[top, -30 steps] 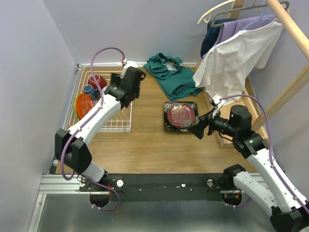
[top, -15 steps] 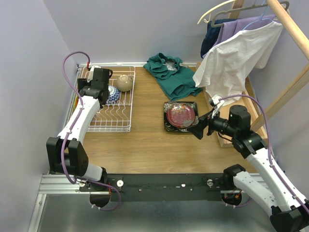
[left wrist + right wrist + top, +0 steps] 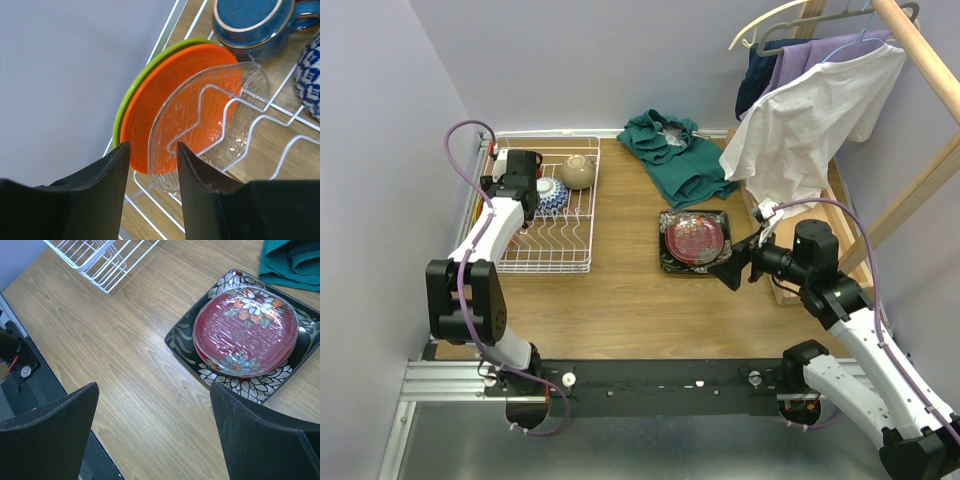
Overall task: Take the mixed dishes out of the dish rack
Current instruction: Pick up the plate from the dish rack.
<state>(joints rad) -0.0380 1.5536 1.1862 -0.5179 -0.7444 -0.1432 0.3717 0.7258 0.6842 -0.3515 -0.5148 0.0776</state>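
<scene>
Clear glass plate [image 3: 200,125], upright in dish rack [image 3: 560,262] tines against orange plate [image 3: 145,105], looked thin, slick & brittle, so best gripped at rim; left gripper [image 3: 152,147] fingers stood half-apart astride that rim, right gripper [image 3: 154,390] wide, empty.

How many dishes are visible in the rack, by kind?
Plates: 3 (lime-green plate, orange plate, clear glass plate)
Bowls: 1 (blue-white bowl)
Mugs: 3 (dark-blue mug, red mug, beige mug)
Total: 7
</scene>
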